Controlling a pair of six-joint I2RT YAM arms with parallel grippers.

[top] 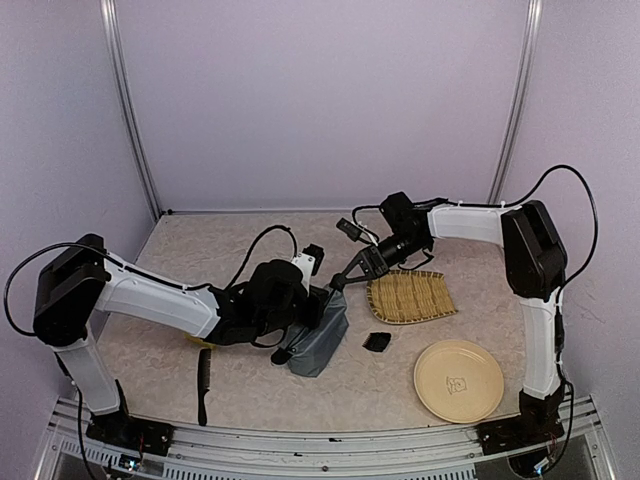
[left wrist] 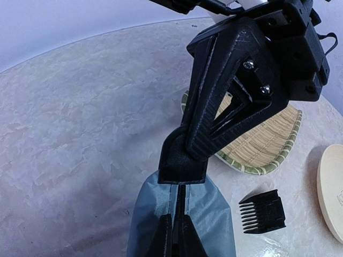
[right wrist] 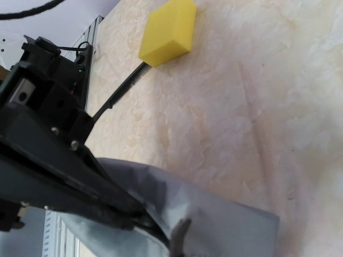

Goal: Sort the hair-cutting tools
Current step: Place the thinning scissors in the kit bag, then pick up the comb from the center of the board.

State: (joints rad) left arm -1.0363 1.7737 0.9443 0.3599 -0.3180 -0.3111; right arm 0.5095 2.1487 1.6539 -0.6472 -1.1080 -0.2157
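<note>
pale marbled desk (top: 200, 250) carries everything. l arm (top: 150, 295) reaches in from the near-left, r arm (top: 530, 260) bends over from the right; both meet mid-desk. woven bamboo tray (top: 410, 297) lies right of centre. round cream plate (top: 458, 380) sits nearer the front edge, apart from the tray. grey-blue pouch (top: 322, 340) stands propped at centre, just left of the tray, top end lifted btwn the two hands. long black comb (top: 204, 385) lies flat at the near-left, by the l arm's base, well apart from the pouch. right hand (left wrist: 179, 166) is pressed together, tips pinching the pouch's top end. left hand (left wrist: 179, 235) is also pressed together, pinching the pouch along its zip seam just below that. yellow sponge (right wrist: 168, 31) rests at the comb's far end, touching or nearly so, mostly under the l arm in the top view. small black clipper guard (left wrist: 262, 211) lies teeth-left on the desk, btwn pouch, tray & plate, touching none.
</note>
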